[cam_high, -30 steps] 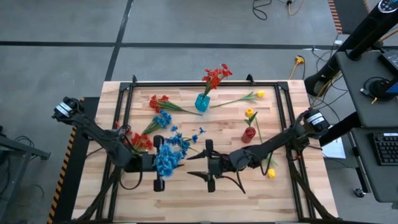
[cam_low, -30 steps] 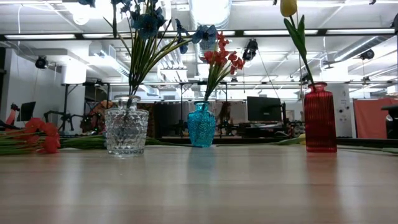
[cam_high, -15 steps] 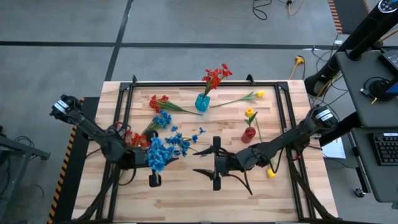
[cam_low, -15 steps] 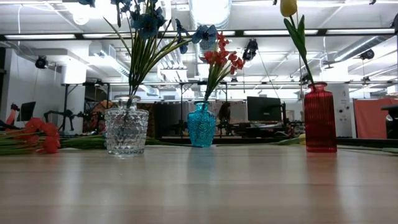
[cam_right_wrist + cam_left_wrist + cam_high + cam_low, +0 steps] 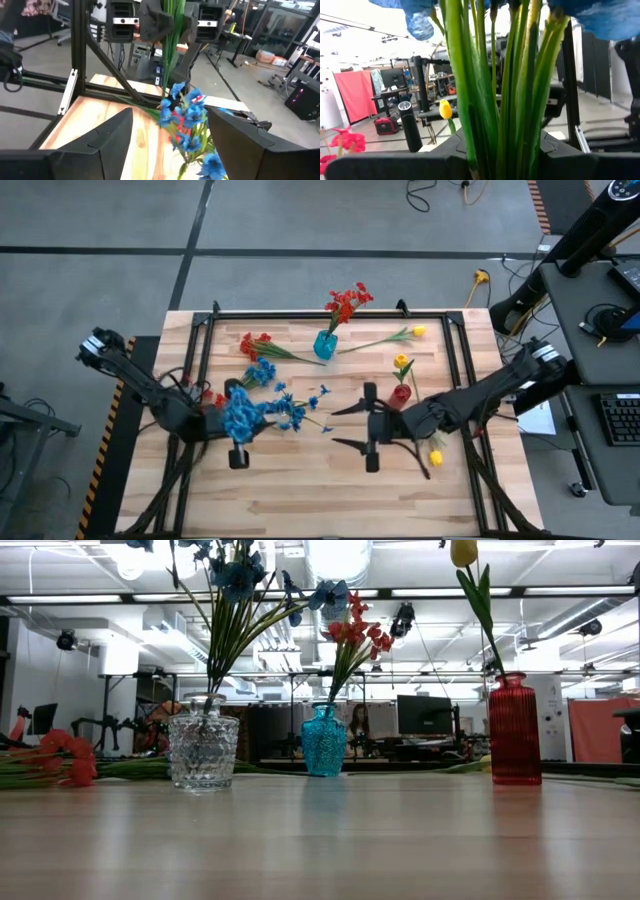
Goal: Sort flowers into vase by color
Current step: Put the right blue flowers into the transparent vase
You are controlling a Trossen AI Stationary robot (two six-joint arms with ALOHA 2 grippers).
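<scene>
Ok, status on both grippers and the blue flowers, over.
Left gripper shut on blue flower bunch, lifted over the table's left side. Right gripper open, empty, mid-table by the red vase. Clear vase already holds blue stems. Nothing blocking.

On the table (image 5: 300, 500), three vases (image 5: 325, 345) stand with flowers (image 5: 347, 304) in them: one by the far edge, one toward the right, one left of centre. Loose stems (image 5: 262, 347) lie near the far edge.
</scene>
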